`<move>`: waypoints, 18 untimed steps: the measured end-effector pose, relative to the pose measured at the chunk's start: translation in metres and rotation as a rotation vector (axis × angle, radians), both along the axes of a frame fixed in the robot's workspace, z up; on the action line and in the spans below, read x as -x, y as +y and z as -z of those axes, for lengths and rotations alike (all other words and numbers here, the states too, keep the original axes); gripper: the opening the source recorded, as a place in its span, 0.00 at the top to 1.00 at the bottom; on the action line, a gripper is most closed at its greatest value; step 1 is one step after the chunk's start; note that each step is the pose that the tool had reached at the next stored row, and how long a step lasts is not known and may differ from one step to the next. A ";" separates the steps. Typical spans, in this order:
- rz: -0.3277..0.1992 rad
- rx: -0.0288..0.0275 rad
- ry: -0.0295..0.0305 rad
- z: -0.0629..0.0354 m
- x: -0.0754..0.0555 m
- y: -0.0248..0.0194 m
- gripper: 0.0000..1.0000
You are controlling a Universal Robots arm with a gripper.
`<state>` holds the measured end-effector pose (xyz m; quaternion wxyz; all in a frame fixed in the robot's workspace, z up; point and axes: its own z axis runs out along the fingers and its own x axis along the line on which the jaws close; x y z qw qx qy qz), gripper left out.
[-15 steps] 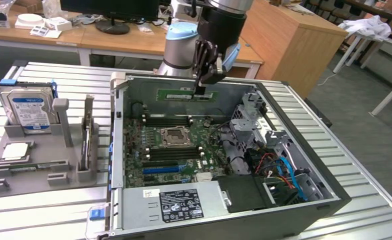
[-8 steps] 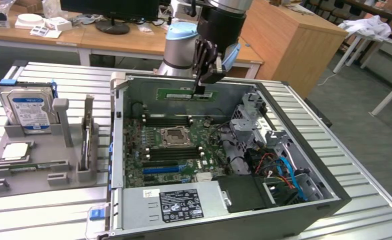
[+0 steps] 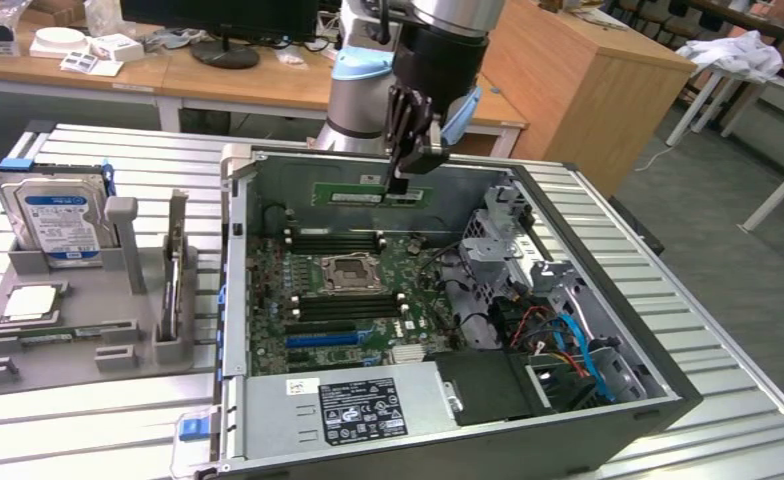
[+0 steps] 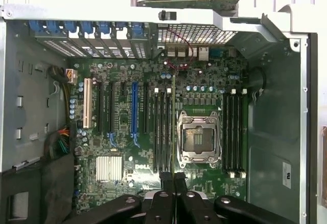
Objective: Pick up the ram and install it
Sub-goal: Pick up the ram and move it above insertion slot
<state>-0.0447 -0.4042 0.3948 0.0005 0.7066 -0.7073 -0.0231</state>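
My gripper [image 3: 402, 180] is shut on the ram [image 3: 352, 190], a thin green stick held level and on edge over the open computer case [image 3: 239, 300], near its middle. The wrist view looks straight down the fingers [image 4: 166, 193]. There the ram [image 4: 173, 127] appears edge-on as a thin green line. It hangs above the motherboard [image 4: 127, 147], over the black memory slots [image 4: 162, 132] beside the CPU socket [image 4: 198, 137]. I cannot tell how far it is above the slots.
A second bank of memory slots [image 4: 234, 132] lies on the socket's other side. A drive cage with cables [image 3: 552, 320] and a power supply [image 3: 365, 405] fill the case's near end. On the exterior view's left, a grey fixture [image 3: 72, 330] holds a hard drive [image 3: 56, 215].
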 end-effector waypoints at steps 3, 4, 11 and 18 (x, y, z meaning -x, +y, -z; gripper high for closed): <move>0.000 0.0001 0.0000 0.0050 0.000 0.0000 0.88; 0.000 0.0001 0.0001 0.0067 0.000 0.0000 0.88; 0.000 0.0001 0.0001 0.0193 0.000 0.0000 0.88; 0.000 0.0000 0.0000 0.0322 0.000 0.0000 0.88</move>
